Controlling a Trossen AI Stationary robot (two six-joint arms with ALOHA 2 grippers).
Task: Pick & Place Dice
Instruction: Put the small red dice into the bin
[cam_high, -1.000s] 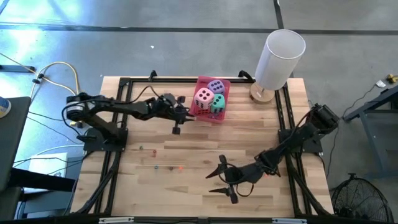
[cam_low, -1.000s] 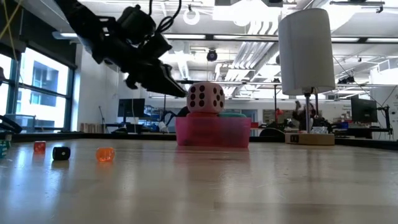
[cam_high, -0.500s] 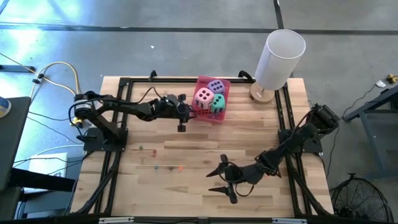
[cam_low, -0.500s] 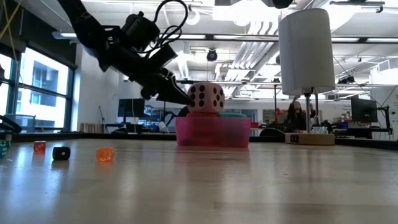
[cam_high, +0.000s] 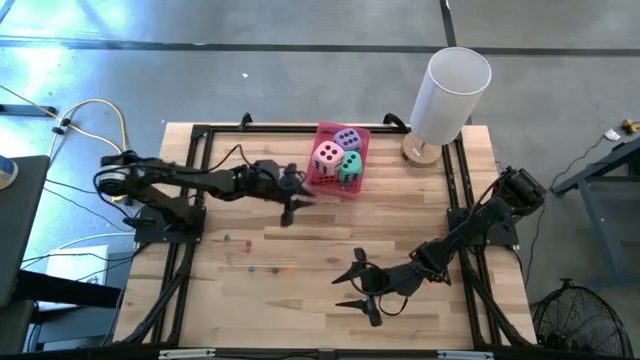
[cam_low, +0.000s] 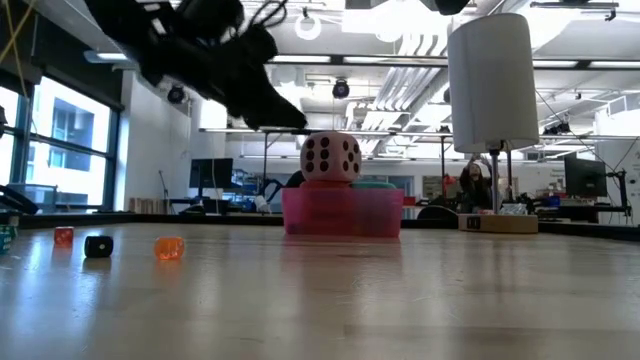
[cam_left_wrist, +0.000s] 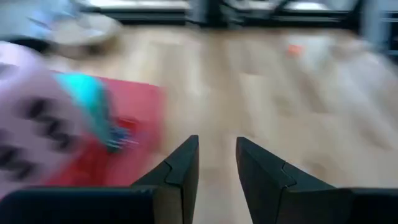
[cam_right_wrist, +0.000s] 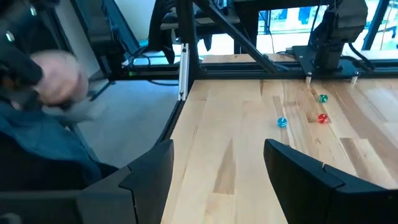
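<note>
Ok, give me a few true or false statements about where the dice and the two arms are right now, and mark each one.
1. The pink die, the purple die and the teal die all sit in the pink tray. True.
2. The left tool is holding a die. False: its fingers have only a narrow gap between them, nothing is held, and it is beside the tray.
3. The right tool is open, low at the table's near side. True.
4. The white cylinder lies on its side. False: it stands upright on its wooden base.
</note>
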